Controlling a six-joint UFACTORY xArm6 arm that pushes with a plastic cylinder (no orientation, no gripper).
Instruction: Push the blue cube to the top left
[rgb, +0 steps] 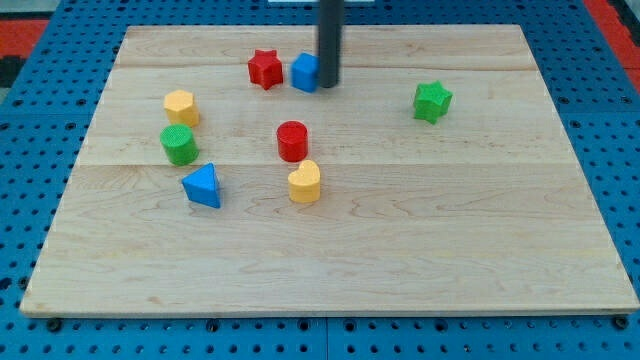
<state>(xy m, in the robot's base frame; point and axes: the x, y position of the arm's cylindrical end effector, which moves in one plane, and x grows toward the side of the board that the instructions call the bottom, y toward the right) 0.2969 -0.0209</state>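
Tip (329, 85) touches the blue cube (304, 72) on its right, near the table's (500, 250) top. No end effector jaws, only a rod. Red star (265, 69) blocks leftward path; steer around it.

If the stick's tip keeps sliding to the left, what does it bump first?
My tip sits at the blue cube's right side, seemingly touching it, so it meets that first. Just beyond lies the red star, which the cube would probably hit next.
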